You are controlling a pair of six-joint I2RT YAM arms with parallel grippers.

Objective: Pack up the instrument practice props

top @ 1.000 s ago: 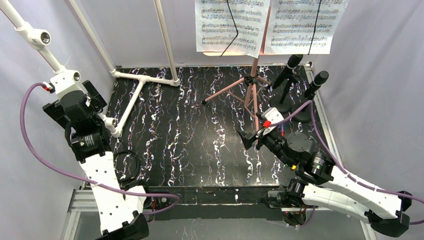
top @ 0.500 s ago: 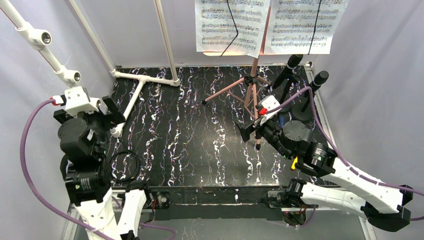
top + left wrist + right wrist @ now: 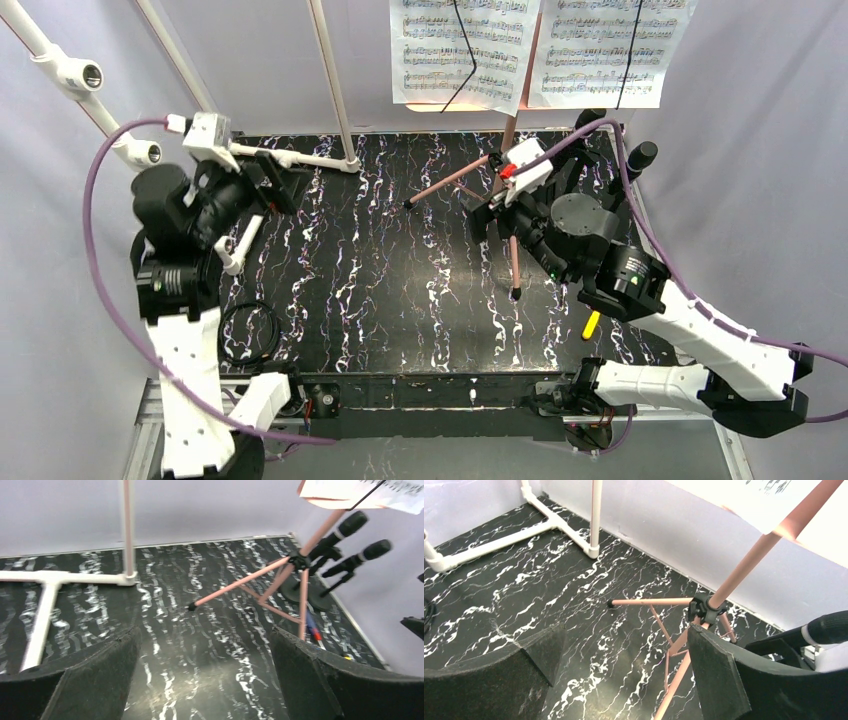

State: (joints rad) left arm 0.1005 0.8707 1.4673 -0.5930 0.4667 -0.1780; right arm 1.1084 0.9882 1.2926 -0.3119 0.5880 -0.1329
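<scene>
At the left of the overhead view, the left tool (image 3: 272, 182) hangs over the white pipe frame (image 3: 290, 157). Its jaws are spread wide and hold nothing. Its own camera looks across the black marbled desk (image 3: 380, 300) towards the props, so it seems to be lining up an approach rather than reaching for anything. A coil of black cable (image 3: 250, 335) lies on the desk at the lower left.

In the upper centre stands the music stand (image 3: 508, 140). Its thin salmon-pink tripod legs (image 3: 455, 180) are splayed on the desk, which is what keeps it upright. Two white sheet-music pages (image 3: 465, 50) rest on it at the top edge of the frame, each crossed by a thin black retaining wire.

The right tool (image 3: 495, 208) hovers just beside the tripod hub, fully open and empty. The post and one leg sit between its pads in the wrist view, but it is probably heading up to the sheet music.

At the upper right, close to the wall, two black microphones (image 3: 372, 552) lean on short stands with round bases just beside the tripod. Nothing looks packed yet.
</scene>
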